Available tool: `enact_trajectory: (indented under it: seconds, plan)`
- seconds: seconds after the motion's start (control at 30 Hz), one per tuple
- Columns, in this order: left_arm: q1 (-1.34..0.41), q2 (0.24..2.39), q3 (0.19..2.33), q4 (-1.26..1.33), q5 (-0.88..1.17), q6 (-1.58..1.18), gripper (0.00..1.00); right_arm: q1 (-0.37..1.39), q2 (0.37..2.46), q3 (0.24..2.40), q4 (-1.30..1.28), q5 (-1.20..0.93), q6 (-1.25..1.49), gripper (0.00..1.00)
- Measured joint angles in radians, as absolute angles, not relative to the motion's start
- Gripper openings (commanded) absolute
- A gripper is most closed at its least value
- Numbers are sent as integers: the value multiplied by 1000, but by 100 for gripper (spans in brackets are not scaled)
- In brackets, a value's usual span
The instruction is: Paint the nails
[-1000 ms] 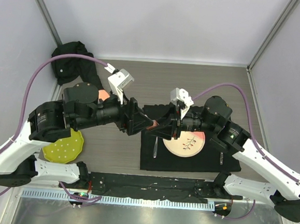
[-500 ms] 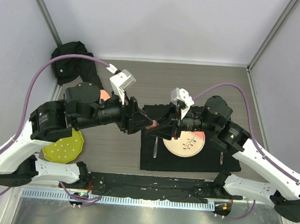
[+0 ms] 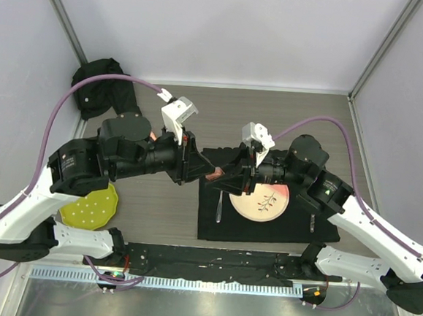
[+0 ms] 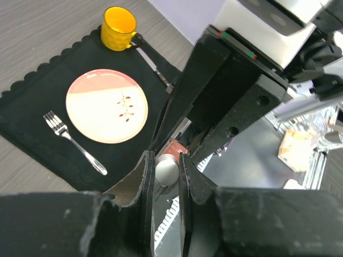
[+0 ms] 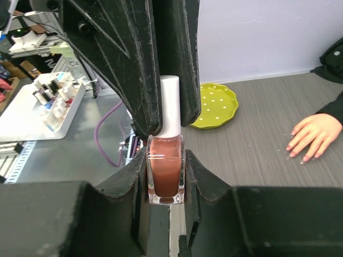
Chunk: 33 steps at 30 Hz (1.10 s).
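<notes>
Left gripper and right gripper: black, scuffed. White arm shells, black joints, purple cables (green light, right side).

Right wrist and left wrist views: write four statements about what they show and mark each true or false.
1. The right gripper clamps the glass bottle of reddish-brown polish. True.
2. The left gripper is shut on the bottle's white cap. True.
3. The pale pink mannequin hand is lifted off the grey wood table. False: it lies flat on it, palm down.
4. The silver fork lies on the pink and cream round plate. False: it lies beside the plate on the black placemat.
</notes>
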<state>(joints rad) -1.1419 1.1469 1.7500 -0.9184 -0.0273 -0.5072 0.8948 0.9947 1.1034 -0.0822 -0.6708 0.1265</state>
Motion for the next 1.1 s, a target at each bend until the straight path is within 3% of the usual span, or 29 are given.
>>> enact_trajectory:
  seconds: [0.17, 0.37, 0.47, 0.73, 1.1]
  plan:
    - [-1137, 1187, 1798, -958, -123, -572, 0, 912, 992, 1089, -61, -536, 102, 1]
    - [-1142, 1213, 1775, -960, -374, -818, 0, 1189, 950, 925, 154, 155, -101, 1]
    - [-1139, 1219, 1766, -960, -466, -897, 0, 1258, 973, 867, 237, 351, -201, 1]
    - [-1103, 1290, 1827, -908, -553, -989, 0, 1283, 999, 836, 328, 463, -298, 1]
    - [-1077, 1193, 1741, -855, -528, -986, 0, 1283, 943, 824, 306, 469, -281, 1]
